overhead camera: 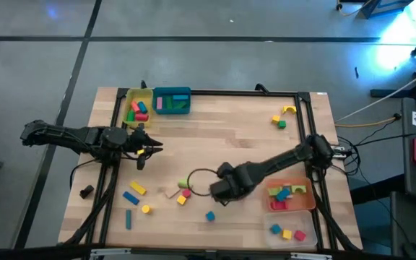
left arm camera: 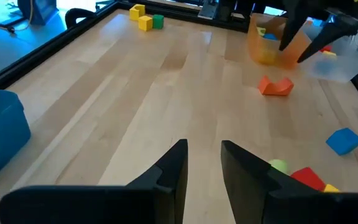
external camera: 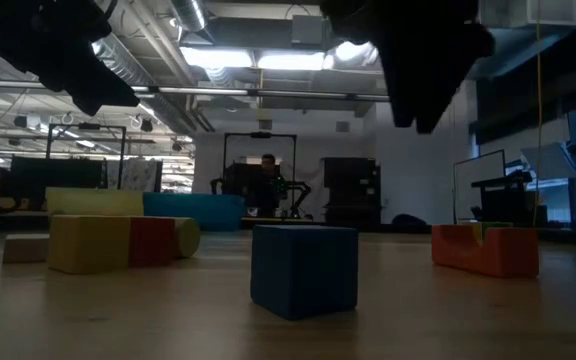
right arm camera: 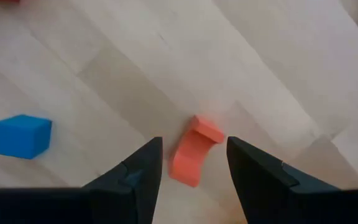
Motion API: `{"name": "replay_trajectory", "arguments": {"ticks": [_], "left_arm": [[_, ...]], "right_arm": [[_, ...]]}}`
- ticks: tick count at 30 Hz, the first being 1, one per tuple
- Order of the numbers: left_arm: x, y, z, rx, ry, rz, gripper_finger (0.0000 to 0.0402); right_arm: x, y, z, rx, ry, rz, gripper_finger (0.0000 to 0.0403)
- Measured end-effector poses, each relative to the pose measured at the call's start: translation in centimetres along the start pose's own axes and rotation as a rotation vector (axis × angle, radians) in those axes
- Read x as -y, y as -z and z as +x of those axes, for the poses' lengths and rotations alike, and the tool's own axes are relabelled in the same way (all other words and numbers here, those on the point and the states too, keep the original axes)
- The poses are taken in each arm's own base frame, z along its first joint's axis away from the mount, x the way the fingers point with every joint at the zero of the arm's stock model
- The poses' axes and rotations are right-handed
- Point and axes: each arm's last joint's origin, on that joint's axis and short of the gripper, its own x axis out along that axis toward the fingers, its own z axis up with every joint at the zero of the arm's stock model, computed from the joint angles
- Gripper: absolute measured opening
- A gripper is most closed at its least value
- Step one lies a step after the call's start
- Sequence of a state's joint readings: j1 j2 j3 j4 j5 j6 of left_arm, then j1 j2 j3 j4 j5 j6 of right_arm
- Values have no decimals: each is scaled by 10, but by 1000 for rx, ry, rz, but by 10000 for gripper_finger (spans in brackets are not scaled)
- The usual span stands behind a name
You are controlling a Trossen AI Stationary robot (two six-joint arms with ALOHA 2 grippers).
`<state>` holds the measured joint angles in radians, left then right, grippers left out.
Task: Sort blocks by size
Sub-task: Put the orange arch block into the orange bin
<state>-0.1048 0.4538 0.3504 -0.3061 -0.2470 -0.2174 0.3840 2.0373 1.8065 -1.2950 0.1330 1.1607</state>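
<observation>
Hovering right pincer [right arm camera: 191,165] above orange arch block [right arm camera: 194,151], fingers apart and straddling it without contact, aligned for a grasp across the narrow width. Arch lying on counter [overhead camera: 222,130] near the front, with blue cube [right arm camera: 22,135] close by. Left pincer [left arm camera: 202,168] waiting over the counter's left part, fingers slightly parted, holding nothing. Remaining blocks scattered; some already in orange tray [overhead camera: 303,204].

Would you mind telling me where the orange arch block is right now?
The orange arch lies on the table under the right hand, between its open fingers, front-centre in the high view. A blue cube sits beside it, apart.
</observation>
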Motion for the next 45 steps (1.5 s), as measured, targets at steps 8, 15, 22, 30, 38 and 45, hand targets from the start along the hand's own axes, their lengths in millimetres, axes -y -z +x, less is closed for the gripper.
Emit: {"name": "replay_trajectory", "arguments": {"ticks": [8,15,22,30,38,45], "left_arm": [[0,0,0,-1,0,12,82],[-3,-1,-2,32,-98,23,82],[-6,-4,-11,84,-118,73,82],[-10,0,-25,113,-115,83,82],[-13,4,-33,109,-115,69,82],[-14,5,-34,106,-115,70,82]], "right_arm": [[5,-8,1,-19,12,10,179],[5,-8,1,-19,12,11,179],[7,-3,6,-31,39,47,179],[13,6,32,-125,79,152,179],[13,8,50,-137,41,160,179],[18,14,73,-138,48,193,179]]}}
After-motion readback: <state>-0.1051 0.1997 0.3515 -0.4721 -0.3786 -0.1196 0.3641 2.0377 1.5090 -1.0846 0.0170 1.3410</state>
